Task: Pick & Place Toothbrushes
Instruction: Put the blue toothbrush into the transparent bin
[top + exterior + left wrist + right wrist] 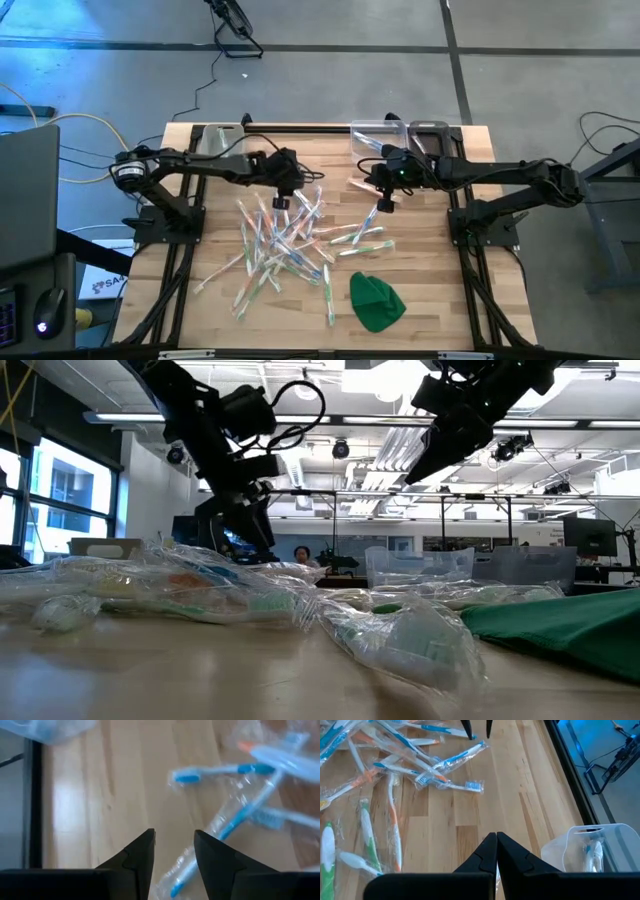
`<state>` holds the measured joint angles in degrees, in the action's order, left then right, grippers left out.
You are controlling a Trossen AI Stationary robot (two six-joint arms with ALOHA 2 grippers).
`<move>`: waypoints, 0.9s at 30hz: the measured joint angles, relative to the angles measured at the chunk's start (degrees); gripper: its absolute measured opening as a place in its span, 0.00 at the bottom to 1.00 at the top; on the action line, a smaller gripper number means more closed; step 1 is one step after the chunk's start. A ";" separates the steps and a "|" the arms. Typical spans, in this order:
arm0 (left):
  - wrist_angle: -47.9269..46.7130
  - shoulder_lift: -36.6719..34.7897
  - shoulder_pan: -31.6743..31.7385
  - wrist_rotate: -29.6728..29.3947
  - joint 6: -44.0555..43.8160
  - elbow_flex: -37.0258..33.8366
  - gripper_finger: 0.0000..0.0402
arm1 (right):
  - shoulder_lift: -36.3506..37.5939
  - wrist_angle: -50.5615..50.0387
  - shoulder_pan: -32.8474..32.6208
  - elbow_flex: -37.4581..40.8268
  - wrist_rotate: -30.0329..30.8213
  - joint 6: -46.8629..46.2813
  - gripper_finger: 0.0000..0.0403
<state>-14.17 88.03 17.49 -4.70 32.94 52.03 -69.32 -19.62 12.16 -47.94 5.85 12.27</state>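
You're hovering the left gripper [173, 852], jaws parted, above the toothbrushes [285, 245] scattered on the counter [440, 300], lining up a pick; your right gripper [496, 851], jaws closed empty, is waiting near the clear bin [587, 847].

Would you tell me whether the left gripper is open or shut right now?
Open: the left gripper shows a wrapped toothbrush lying below, between its fingertips, holding nothing.
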 joint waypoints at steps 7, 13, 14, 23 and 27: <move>-6.32 0.00 0.22 0.93 3.26 -0.02 0.33 | 0.00 -0.02 0.00 -0.02 0.00 0.23 0.01; -5.88 2.05 0.88 3.66 2.61 0.01 0.33 | 0.00 0.29 0.00 0.00 0.00 1.53 0.01; -5.33 2.61 0.92 4.74 2.41 0.20 0.33 | 0.00 0.29 0.00 0.00 0.00 1.51 0.01; -4.79 4.24 1.67 5.65 2.36 0.28 0.33 | 0.00 0.20 0.00 0.00 0.00 1.51 0.01; -4.79 4.27 1.67 5.65 2.75 0.28 0.33 | 0.00 0.31 0.00 0.00 -0.02 1.51 0.01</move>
<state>-18.96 92.29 19.16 0.95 35.69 52.31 -69.32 -19.31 12.16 -47.94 5.82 13.78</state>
